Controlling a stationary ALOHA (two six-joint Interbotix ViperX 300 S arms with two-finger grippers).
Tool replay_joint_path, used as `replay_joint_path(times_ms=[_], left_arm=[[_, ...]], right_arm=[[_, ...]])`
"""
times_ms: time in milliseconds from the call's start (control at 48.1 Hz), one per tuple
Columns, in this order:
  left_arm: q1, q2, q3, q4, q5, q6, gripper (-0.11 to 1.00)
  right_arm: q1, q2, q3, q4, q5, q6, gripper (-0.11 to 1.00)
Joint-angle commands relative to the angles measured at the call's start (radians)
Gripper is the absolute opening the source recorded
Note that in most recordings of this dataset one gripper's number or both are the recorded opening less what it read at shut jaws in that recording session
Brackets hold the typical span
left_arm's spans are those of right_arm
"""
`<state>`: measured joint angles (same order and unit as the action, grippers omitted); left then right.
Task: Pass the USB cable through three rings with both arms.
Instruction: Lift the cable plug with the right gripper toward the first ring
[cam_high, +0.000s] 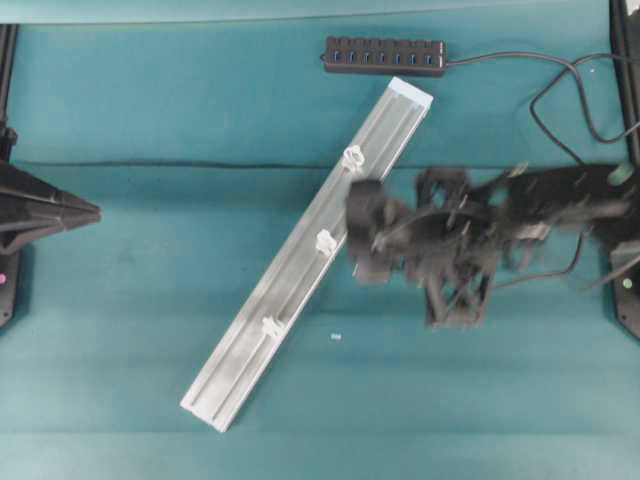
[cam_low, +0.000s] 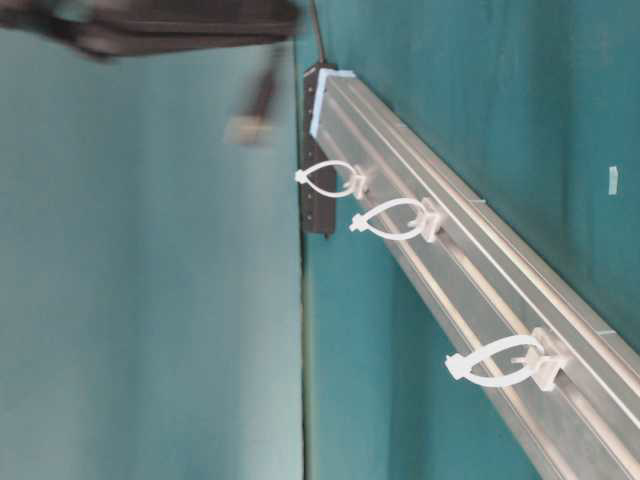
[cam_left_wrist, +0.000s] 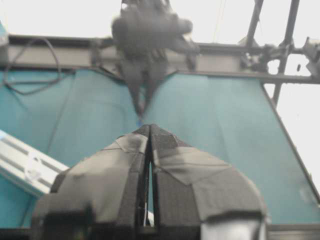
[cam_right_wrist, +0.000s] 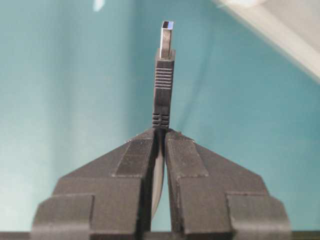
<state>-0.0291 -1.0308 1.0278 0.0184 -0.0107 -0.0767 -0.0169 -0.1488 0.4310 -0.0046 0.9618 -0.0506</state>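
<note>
Right wrist view alone shows right gripper (cam_right_wrist: 161, 134) clamping cable (cam_right_wrist: 163, 80) plug; overhead blurs it, seemingly beside rings (cam_high: 326, 241). Left gripper (cam_left_wrist: 149, 131) closed, empty.

Rail (cam_high: 300, 262): brushed silver metal, grooved, softly shiny; three rings (cam_low: 400, 219): white translucent plastic, smooth; counter (cam_high: 150, 300): matt teal cloth; USB cable (cam_right_wrist: 163, 85): ribbed matt black plastic plug with bright metal tip, projecting beyond the matt black right pincer (cam_right_wrist: 161, 132).

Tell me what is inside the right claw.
The right claw is shut on the USB cable, just behind its plug, which sticks out past the tips. The cord running back between the fingers is hidden.
</note>
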Motion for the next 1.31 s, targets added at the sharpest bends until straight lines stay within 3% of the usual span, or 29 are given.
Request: replay_joint_path(times_ms=[0, 146, 353, 457, 665, 915, 1164, 1289], left_arm=[[-0.005, 0.008, -0.015, 0.002, -0.006, -0.005, -0.02], [-0.005, 0.006, -0.018, 0.002, -0.009, 0.006, -0.02], [-0.005, 0.008, -0.017, 0.002, -0.009, 0.006, -0.02], [-0.005, 0.006, -0.018, 0.000, -0.009, 0.000, -0.02], [-0.009, 0.002, -0.021, 0.002, -0.005, -0.005, -0.02], [-0.008, 0.008, -0.020, 0.002, -0.005, 0.006, -0.02], [-0.009, 0.008, -0.020, 0.002, 0.008, 0.006, -0.02], [-0.009, 0.002, -0.025, 0.002, 0.008, 0.000, -0.02]], right_arm=[[-0.041, -0.025, -0.023, -0.003, 0.060, -0.032, 0.07], [-0.110, -0.040, -0.049, -0.005, 0.144, -0.089, 0.07], [-0.232, -0.044, -0.069, -0.015, 0.150, -0.212, 0.07], [-0.314, -0.040, -0.069, -0.057, 0.152, -0.299, 0.07], [-0.403, -0.032, -0.083, -0.144, 0.160, -0.486, 0.07], [-0.522, -0.003, -0.126, -0.181, 0.163, -0.626, 0.07], [-0.525, 0.110, -0.138, -0.187, 0.092, -0.851, 0.07], [-0.500, 0.150, -0.153, -0.189, 0.041, -0.908, 0.07]])
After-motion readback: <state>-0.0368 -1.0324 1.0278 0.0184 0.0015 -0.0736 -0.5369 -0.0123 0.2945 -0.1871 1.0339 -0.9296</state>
